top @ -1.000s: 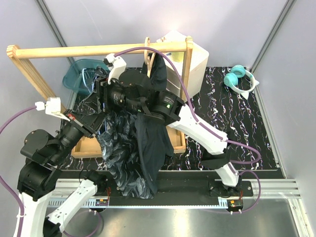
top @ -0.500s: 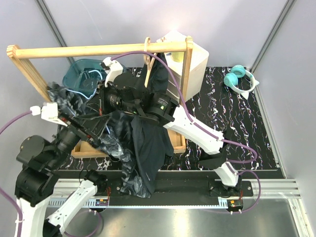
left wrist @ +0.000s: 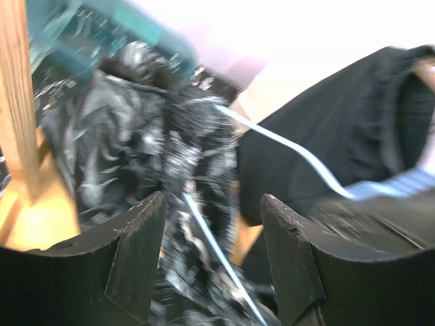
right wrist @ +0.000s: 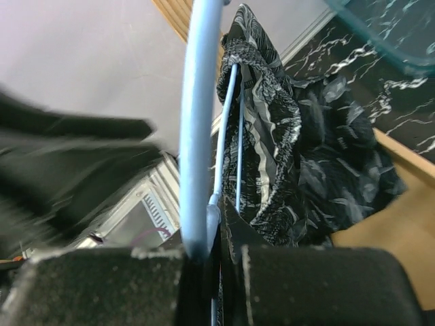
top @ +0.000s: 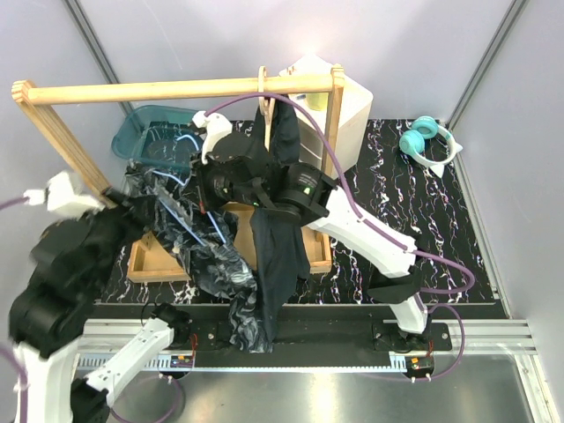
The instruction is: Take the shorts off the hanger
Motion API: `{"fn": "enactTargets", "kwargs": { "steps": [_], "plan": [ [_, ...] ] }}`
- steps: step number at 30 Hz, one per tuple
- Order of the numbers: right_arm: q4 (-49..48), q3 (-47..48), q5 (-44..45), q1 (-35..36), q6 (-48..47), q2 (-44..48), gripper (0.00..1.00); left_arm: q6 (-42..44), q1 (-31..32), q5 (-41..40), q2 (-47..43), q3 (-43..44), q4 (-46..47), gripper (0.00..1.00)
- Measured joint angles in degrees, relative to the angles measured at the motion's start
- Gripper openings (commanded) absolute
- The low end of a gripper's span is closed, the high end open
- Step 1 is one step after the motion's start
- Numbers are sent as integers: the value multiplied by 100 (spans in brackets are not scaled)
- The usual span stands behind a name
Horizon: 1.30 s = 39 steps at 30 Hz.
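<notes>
The black-and-white patterned shorts (top: 225, 269) still hang by the waistband on the light blue hanger (top: 182, 222), sagging down over the table's front edge. My right gripper (top: 203, 192) is shut on that hanger. In the right wrist view the hanger (right wrist: 197, 136) runs up from the gripper (right wrist: 207, 255), with the shorts (right wrist: 285, 149) draped over its thin wires. My left gripper (left wrist: 214, 224) stands open and blurred just short of the shorts (left wrist: 136, 149), holding nothing, and a hanger wire (left wrist: 204, 234) crosses between its fingers.
A black garment (top: 278, 238) hangs from a wooden hanger on the wooden rack (top: 176, 89). A teal bin (top: 145, 132) sits at back left, a white box (top: 348, 106) behind the rack, teal headphones (top: 427, 141) at right. The rack's wooden base (top: 154, 264) lies under the shorts.
My left gripper has let go of the shorts and the left arm has pulled back left. My right gripper has shut on the blue hanger. The shorts' lower end hangs about where it did before.
</notes>
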<state>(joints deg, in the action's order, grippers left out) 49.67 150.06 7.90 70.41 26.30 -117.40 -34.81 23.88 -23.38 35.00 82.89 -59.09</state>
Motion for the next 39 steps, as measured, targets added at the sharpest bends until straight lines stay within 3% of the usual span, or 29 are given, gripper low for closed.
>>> {"fn": "enactTargets", "kwargs": {
  "steps": [6, 10, 13, 16, 17, 20, 29, 39],
  "plan": [
    [175, -125, 105, 0, -205, 372, 0, 79, 0, -155, 1158, 107, -155, 61],
    [269, -181, 103, 0, -317, 544, 0, 157, -68, -127, 1545, 186, -164, 47],
    [304, -308, 103, 0, -389, 678, 0, 192, -313, 13, 1700, 297, -114, 43],
    [321, -498, 98, -2, -450, 809, 0, 186, -516, 177, 1731, 299, -61, 26],
    [326, -557, 92, -2, -470, 844, 0, 184, -560, 236, 1729, 293, -33, 12],
    [330, -752, 44, -2, -511, 951, 0, 168, -645, 382, 1722, 286, 79, 1],
    [221, -1464, 9, -2, -680, 1419, 0, 262, -850, 208, 2135, 629, 37, 0],
    [-304, -2771, 17, -2, -1019, 2304, 0, 107, -2020, -37, 3042, 1123, -153, 0]
  ]
}}
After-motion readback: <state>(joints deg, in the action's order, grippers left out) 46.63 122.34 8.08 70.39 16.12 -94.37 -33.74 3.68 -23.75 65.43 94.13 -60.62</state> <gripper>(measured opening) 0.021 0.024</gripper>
